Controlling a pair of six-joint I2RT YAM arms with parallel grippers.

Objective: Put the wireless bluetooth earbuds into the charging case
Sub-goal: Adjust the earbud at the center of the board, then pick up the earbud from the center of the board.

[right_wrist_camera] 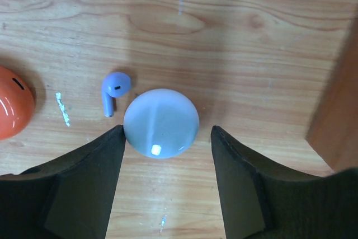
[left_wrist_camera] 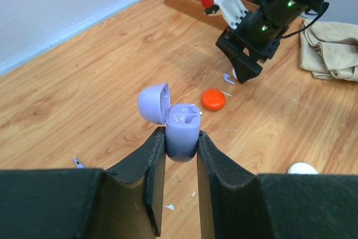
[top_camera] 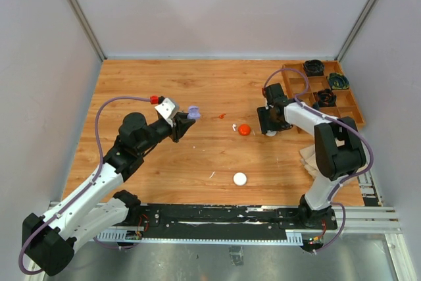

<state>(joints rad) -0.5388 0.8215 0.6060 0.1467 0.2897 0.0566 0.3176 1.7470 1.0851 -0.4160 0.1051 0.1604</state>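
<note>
Tabletop (top_camera: 164, 83) of wood bears both arms, and we list its contents by size. A compartmented wooden tray (top_camera: 299, 87) sits at the far right corner with dark items in some cells. A beige cloth (left_wrist_camera: 330, 48) lies crumpled at the right edge, near the right arm.

The left gripper (left_wrist_camera: 180, 138) is closed tight on the lilac charging case (left_wrist_camera: 182, 124), one finger on each side. It holds the case upright above the boards with its lid (left_wrist_camera: 153, 102) swung open. The wells look empty.

The right gripper (right_wrist_camera: 166, 130) is down at the table, spread wide and grasping nothing. Its fingers (right_wrist_camera: 84, 183) straddle a pale round puck (right_wrist_camera: 161, 122).

An orange puck (top_camera: 245, 129) lies just left of that gripper. A white puck (top_camera: 239, 178) rests well apart, nearer the bases.

We find a lilac earbud (right_wrist_camera: 114, 88) flat on the wood, just beside the pale puck and between it and the orange one. It is outside the finger gap.

A red speck (top_camera: 222, 116) near the orange puck is too small to identify.
</note>
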